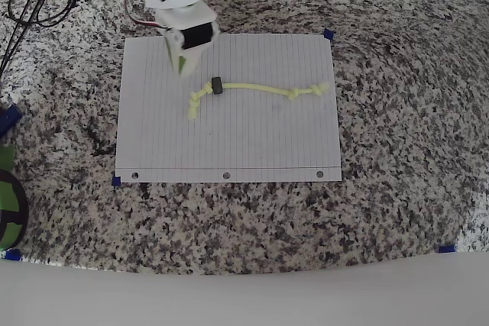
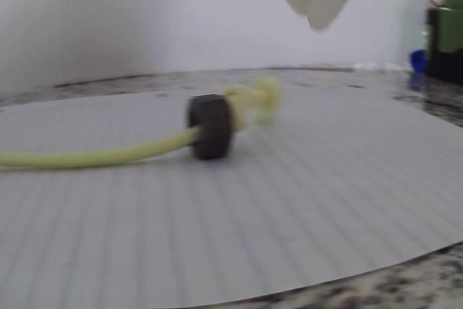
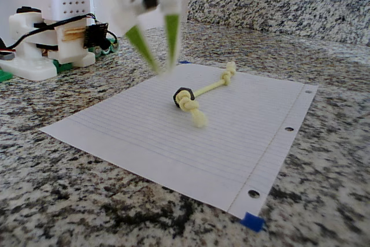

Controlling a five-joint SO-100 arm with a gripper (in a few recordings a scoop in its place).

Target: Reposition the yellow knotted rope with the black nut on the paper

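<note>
The yellow knotted rope lies flat across the upper middle of the paper, with the black nut threaded on it near its left end in the overhead view. The fingers hang above the paper just beside the nut, nearly closed and empty, over the speckled granite table
</note>
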